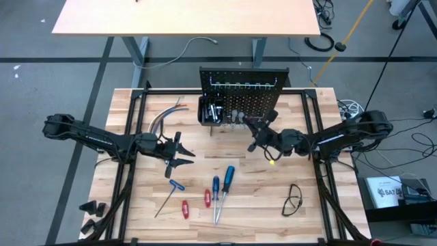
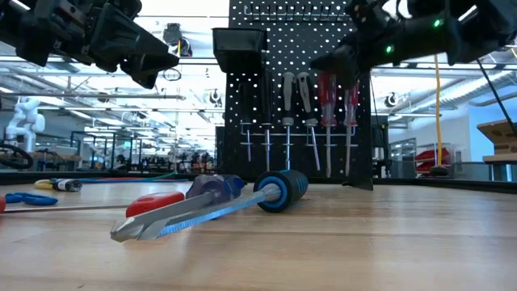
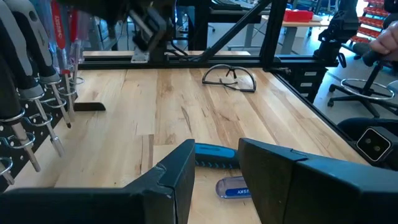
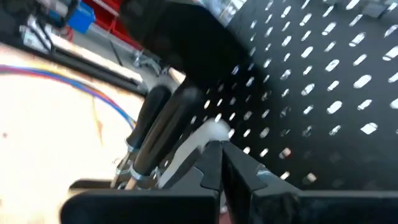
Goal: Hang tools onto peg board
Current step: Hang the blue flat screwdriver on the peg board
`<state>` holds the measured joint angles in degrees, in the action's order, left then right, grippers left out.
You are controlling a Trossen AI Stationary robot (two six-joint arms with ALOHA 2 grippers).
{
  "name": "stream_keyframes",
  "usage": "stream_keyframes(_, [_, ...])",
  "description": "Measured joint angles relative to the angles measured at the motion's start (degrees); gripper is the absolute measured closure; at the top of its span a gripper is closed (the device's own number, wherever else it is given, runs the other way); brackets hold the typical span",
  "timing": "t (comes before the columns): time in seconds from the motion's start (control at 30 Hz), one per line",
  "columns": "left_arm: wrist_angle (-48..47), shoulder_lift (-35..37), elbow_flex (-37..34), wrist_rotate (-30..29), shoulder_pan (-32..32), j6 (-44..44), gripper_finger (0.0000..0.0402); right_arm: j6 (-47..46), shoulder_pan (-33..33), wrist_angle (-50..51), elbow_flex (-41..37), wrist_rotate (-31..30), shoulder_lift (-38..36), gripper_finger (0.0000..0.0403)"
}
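Near edge of the table [image 1: 273,225]: loose tools lay in a row. From the left, a T-handle key [image 1: 168,197] with a thin shaft, two short red-handled drivers [image 1: 184,209] [image 1: 207,198], then two blue-handled screwdrivers [image 1: 216,191] [image 1: 227,179], shafts pointing toward the near edge. In the low view one blue screwdriver [image 2: 212,208] lay flat on the wood, closest to the camera. Clear safety glasses [image 1: 293,199] sat at the near right, well apart from the tools.

Mid table, left: left end effector [image 1: 175,156] hung above the wood, just beyond the loose tools, fingers parted and holding nothing; the left wrist view showed bare table and a blue handle [image 3: 214,155] between its fingers [image 3: 180,174].

Mid table, right: right end effector [image 1: 258,130] was up against the lower front of the peg board [image 1: 244,85], fingers clenched together. The right wrist view showed the closed tips [image 4: 221,165] just beside dark tool handles [image 4: 155,130] hanging on the board; contact could not be told.

Far: peg board stood upright at the far middle of the table. Several tools hung on its hooks, among them red-handled drivers [image 2: 326,101] and dark-handled ones [image 2: 288,93]. A black bin [image 1: 210,113] sat on its front left. Coloured wires [image 1: 164,115] lay on the table left of the board.
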<state>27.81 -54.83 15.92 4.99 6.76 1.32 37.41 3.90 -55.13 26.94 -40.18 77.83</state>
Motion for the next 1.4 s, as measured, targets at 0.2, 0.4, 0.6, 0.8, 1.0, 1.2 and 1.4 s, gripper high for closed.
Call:
stream_keyframes(0.2, [-0.3,0.0,0.0,0.0,0.0,0.0,0.0272,-0.4,4.0,1.8,0.0,-0.3,-6.4,0.0403])
stream_keyframes(0.4, [-0.3,0.0,0.0,0.0,0.0,0.0,0.0272,-9.7,9.8,2.0,0.0,0.0,-9.1,0.0403])
stream_keyframes(0.6, [0.6,0.0,0.0,2.2,0.0,0.0,0.0272,-22.4,15.4,7.5,0.0,0.1,-9.1,0.0403])
stream_keyframes(0.8, [1.5,0.0,0.0,2.3,0.2,3.0,0.0272,-33.8,17.6,10.4,0.0,10.4,-8.6,0.0403])
stream_keyframes(1.0, [2.3,-0.1,0.0,2.3,3.2,7.4,0.0272,-38.1,17.6,10.2,0.0,17.7,-6.2,0.0403])
stream_keyframes(1.2, [4.7,-3.9,0.0,-0.8,10.2,12.2,0.0272,-40.1,17.6,7.0,0.0,18.1,-2.7,0.0403])
stream_keyframes(1.4, [7.1,-9.7,1.4,-5.0,16.7,13.4,0.0272,-43.1,17.6,6.6,3.8,18.1,0.2,0.0395])
